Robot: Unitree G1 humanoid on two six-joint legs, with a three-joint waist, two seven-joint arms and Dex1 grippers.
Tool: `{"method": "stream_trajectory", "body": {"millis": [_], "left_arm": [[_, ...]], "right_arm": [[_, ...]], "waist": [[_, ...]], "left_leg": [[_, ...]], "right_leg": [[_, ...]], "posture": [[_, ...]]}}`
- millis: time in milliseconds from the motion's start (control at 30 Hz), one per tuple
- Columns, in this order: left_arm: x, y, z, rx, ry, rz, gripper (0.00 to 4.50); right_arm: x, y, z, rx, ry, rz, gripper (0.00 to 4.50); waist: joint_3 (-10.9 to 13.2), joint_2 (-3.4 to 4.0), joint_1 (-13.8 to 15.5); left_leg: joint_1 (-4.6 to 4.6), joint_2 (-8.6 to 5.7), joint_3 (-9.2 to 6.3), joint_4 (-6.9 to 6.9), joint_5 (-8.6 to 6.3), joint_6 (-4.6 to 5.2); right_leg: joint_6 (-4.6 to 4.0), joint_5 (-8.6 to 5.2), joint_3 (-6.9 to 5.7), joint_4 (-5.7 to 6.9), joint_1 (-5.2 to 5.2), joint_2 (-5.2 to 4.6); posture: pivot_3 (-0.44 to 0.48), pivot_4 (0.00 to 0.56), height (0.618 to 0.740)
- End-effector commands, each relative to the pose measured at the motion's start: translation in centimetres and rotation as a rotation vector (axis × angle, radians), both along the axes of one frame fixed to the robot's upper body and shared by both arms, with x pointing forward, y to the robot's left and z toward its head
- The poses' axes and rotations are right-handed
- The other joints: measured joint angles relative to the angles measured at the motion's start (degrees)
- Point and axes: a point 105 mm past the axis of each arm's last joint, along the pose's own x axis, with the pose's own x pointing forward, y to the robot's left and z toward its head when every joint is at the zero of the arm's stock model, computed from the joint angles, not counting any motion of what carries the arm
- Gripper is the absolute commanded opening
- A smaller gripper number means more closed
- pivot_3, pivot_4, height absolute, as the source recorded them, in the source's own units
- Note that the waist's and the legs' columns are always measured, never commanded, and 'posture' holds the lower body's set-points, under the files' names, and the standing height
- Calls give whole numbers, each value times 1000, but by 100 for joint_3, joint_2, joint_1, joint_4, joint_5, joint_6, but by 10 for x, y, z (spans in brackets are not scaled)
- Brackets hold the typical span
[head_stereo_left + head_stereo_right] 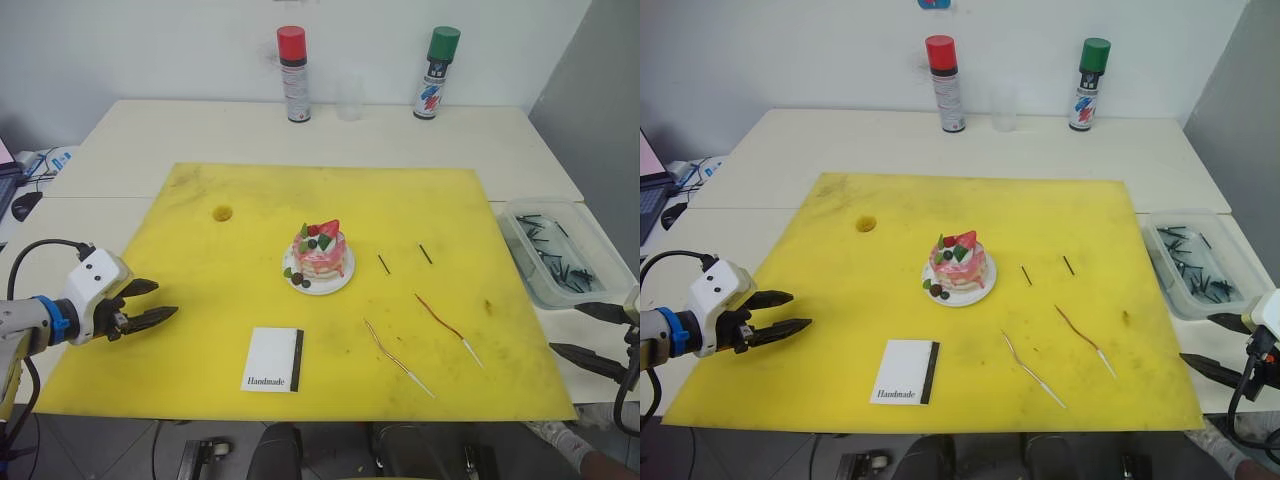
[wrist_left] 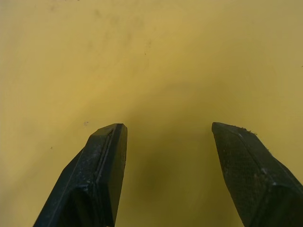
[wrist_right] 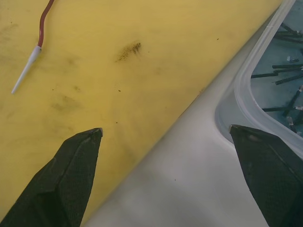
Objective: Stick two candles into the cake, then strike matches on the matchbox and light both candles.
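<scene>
A: What is cut off or hard to make out?

B: The right gripper sits at the frame's right edge, so its arm is cropped; its two black fingers stand wide apart and hold nothing. In its wrist view one finger hangs over the yellow mat, the other over the white table beside the clear plastic tray. The dark sticks in that tray are a jumble and cannot be counted.

A: And the left gripper?

B: Over the mat's left edge, fingers spread, empty. Bare yellow lies beneath it.

A: Where are the task's things?

B: The cake stands on its white plate near the mat's middle, with no candle in it. The matchbox lies flat in front of it, black strip on its right side, long axis running near to far. Two matches lie just right of the cake, side by side but apart, each slanting from far-left to near-right.

A: The candles?

B: Both lie flat toward the mat's near right. The golden candle and the reddish candle run roughly parallel, far-left to near-right, pale ends nearest the front edge.

A: Anything else around?

B: A red-capped spray can and a green-capped spray can stand upright at the table's far side, a clear cup between them. Nothing stands between the grippers and the candles.
</scene>
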Motion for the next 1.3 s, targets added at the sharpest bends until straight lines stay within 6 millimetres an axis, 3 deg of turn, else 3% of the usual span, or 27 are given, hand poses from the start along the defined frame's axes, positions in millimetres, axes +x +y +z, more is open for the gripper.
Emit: {"method": "stream_trajectory", "body": {"millis": [33,567,667,733,800,1100,1300], "left_arm": [[1,-1,13,4,-51,-10,3215],[1,-1,15,-59,-15,-57,3215],[-4,0,12,-57,20,-69,3755],[-6,0,11,-59,29,-75,4358],[-9,-1,8,-34,24,-100,4435],[-33,-34,5,-132,79,-230,4435],[-48,-96,29,-291,55,-490,4435]], "right_arm": [[3,0,13,-19,-65,5,4500],[2,3,11,-21,-79,17,4500],[1,4,11,-15,-80,18,4500],[0,4,11,-14,-79,18,4500],[-1,5,11,-14,-77,19,4500],[-7,12,20,-19,-109,33,4500],[-17,48,33,-16,-112,114,4500]], "waist": [[0,0,0],[-1,0,1],[-1,0,0],[-1,0,1],[-1,0,-1],[-3,-1,14],[-3,-2,17]], "left_leg": [[0,0,0,0,0,0],[0,0,-1,3,0,0],[0,0,-1,4,0,0],[0,0,-1,5,0,0],[1,0,0,6,0,0],[1,1,-3,10,0,0],[6,2,-10,34,0,0]], "right_leg": [[0,0,0,0,0,0],[2,2,-1,2,2,0],[3,2,0,2,2,0],[3,2,-1,3,2,0],[3,2,0,3,3,0],[2,2,-1,4,6,0],[-16,-8,-5,3,27,0]], "posture": [[0,150,733],[0,150,733],[0,150,733],[0,150,733],[0,150,733],[0,150,733],[0,150,733]]}}
